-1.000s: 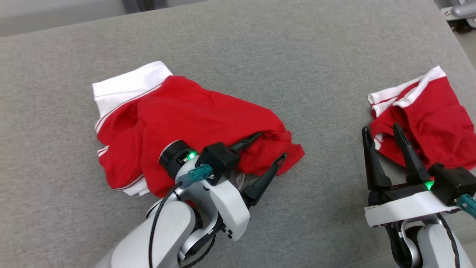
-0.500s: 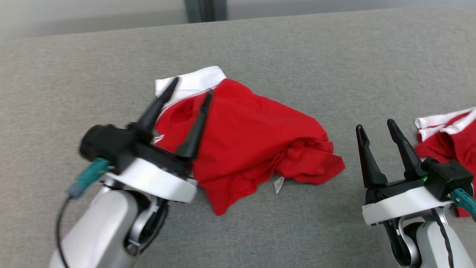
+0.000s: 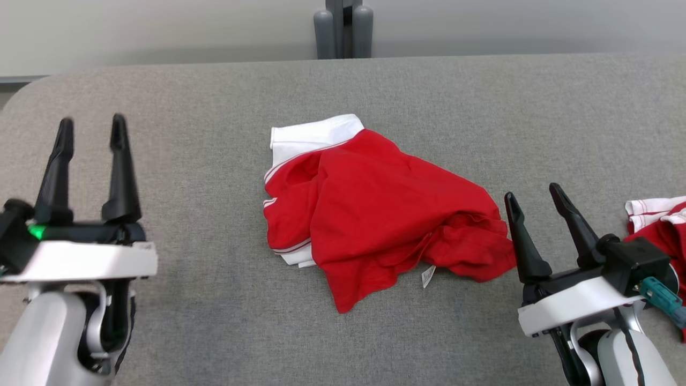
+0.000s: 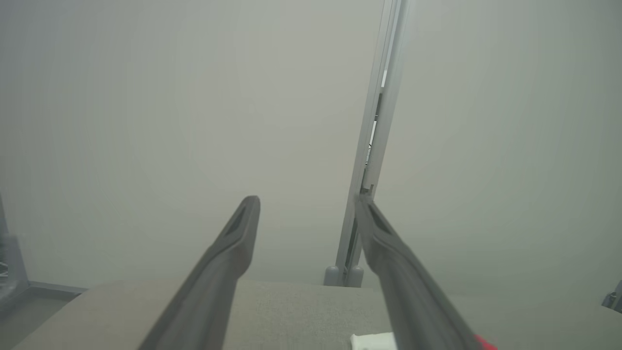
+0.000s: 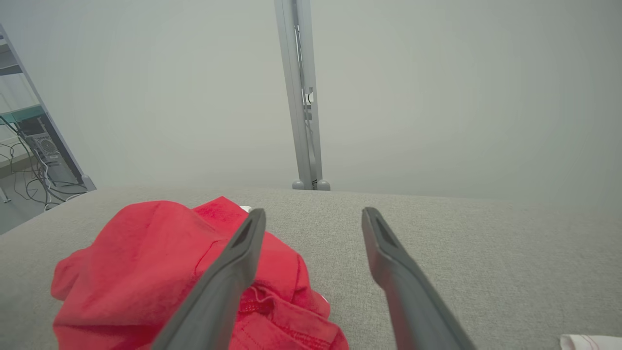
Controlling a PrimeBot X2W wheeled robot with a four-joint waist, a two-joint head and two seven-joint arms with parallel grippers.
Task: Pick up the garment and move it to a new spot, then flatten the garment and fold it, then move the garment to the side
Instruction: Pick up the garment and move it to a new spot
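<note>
the right gripper (image 3: pixel 531 193), jaws wide and empty, hovers just beside the bunched right end of the red shorts (image 3: pixel 386 214), which lie crumpled in the middle of the grey padded table (image 3: pixel 214 332). their long axis runs from the white waistband (image 3: pixel 313 134), far-left, to that near-right end. the left gripper (image 3: pixel 91 122), equally wide and empty, stands well apart on the left; the right arm is nearer.

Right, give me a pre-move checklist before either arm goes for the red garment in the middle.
1. Left gripper open and empty: ok.
2. Right gripper open and empty: ok.
3. Crumpled red garment with white waistband free of both grippers: ok.
4. Garment lying flat: not ok, it is bunched.
5. Second red-and-white garment apart from the first: ok.
6. Room on grey fabric surface for a new spot: ok.
</note>
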